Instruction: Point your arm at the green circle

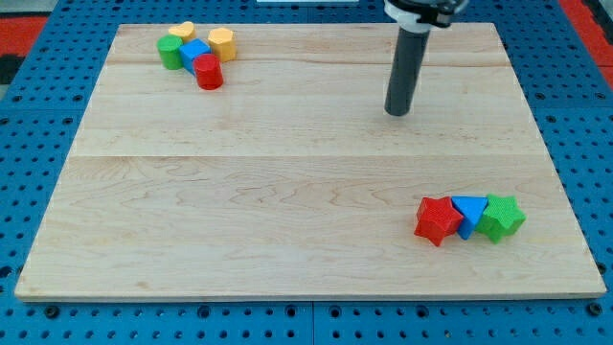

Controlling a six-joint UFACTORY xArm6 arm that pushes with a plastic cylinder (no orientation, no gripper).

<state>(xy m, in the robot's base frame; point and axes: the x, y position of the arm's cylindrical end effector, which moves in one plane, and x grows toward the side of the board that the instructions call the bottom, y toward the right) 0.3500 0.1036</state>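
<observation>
My tip (397,112) sits upper right of centre on the wooden board (287,192); plain rod, no jaws, holding nothing, touching no block. Green circle (170,52) is far off, upper left corner, packed w/ yellow heart (181,32), blue block (194,51), yellow block (222,43), red cylinder (209,72). Lower right: red star (437,219), blue triangle (468,211), green star (501,218), touching in a row.
</observation>
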